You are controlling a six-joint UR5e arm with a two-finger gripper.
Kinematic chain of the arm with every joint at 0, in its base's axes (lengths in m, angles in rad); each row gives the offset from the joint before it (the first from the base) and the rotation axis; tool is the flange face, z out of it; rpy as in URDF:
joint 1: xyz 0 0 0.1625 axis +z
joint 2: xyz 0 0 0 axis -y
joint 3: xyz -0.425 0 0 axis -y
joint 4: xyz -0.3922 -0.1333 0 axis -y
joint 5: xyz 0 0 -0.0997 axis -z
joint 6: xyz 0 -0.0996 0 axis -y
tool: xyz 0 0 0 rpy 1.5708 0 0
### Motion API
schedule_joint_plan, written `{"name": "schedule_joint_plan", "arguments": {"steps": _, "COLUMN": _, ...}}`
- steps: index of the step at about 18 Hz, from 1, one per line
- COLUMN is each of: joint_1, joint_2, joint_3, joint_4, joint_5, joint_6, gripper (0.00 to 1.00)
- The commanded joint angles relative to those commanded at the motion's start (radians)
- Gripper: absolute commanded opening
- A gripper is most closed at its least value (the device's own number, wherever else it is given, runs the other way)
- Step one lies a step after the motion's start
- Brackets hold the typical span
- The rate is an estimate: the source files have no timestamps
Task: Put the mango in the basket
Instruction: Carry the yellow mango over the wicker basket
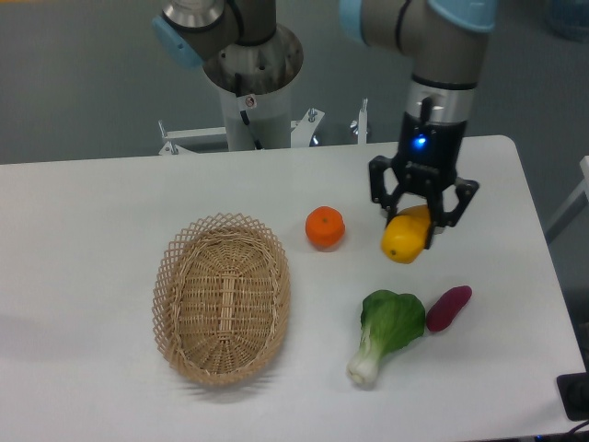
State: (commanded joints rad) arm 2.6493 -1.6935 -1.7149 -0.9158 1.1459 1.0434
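The yellow-orange mango [405, 239] hangs above the table, right of centre, tilted with its lower end toward the front left. My gripper [416, 221] is shut on its upper part, black fingers on either side. The oval woven wicker basket [221, 296] lies on the table's left half with nothing inside, well to the left of and lower in view than the mango.
A round orange [325, 227] sits on the table between basket and mango, just left of the gripper. A green bok choy [386, 329] and a small purple tuber [448, 307] lie below the mango. The arm's base column [250, 87] stands behind the table.
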Motion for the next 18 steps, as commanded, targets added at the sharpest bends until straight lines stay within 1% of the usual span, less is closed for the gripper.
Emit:
{"name": "schedule_joint_plan", "arguments": {"steps": 1, "joint_1": -0.017, "joint_2": 0.002, "joint_3": -0.008, "joint_4": 0.006, "joint_5": 0.000, "joint_6": -0.018, "gripper": 0.49}}
{"name": "schedule_joint_plan", "arguments": {"steps": 5, "joint_1": -0.081, "joint_2": 0.003, "joint_3": -0.055, "joint_4": 0.069, "joint_5": 0.003, "joint_6": -0.107, "gripper": 0.49}}
{"name": "schedule_joint_plan", "arguments": {"steps": 6, "joint_1": -0.097, "joint_2": 0.003, "joint_3": -0.063, "joint_4": 0.072, "joint_5": 0.015, "joint_6": -0.123, "gripper": 0.49}}
{"name": "schedule_joint_plan", "arguments": {"steps": 7, "joint_1": -0.115, "joint_2": -0.001, "joint_3": -0.071, "joint_4": 0.074, "joint_5": 0.052, "joint_6": -0.131, "gripper": 0.49}}
{"name": "schedule_joint_plan", "arguments": {"steps": 9, "joint_1": -0.199, "joint_2": -0.027, "joint_3": -0.083, "joint_4": 0.075, "joint_5": 0.168, "joint_6": -0.147, "gripper": 0.49}}
{"name": "schedule_joint_plan", "arguments": {"steps": 11, "joint_1": -0.253, "joint_2": -0.054, "joint_3": -0.089, "joint_4": 0.078, "joint_5": 0.265, "joint_6": -0.202, "gripper": 0.49}}
{"name": "schedule_joint_plan", "arguments": {"steps": 14, "joint_1": -0.295, "joint_2": -0.083, "joint_3": -0.089, "joint_4": 0.093, "joint_5": 0.284, "joint_6": -0.267, "gripper": 0.49}}
{"name": "schedule_joint_plan", "arguments": {"steps": 16, "joint_1": -0.333, "joint_2": -0.115, "joint_3": -0.089, "joint_4": 0.126, "joint_5": 0.296, "joint_6": -0.318, "gripper": 0.49}}
{"name": "schedule_joint_plan", "arguments": {"steps": 18, "joint_1": -0.380, "joint_2": -0.149, "joint_3": -0.089, "joint_4": 0.156, "joint_5": 0.346, "joint_6": -0.374, "gripper": 0.49}}
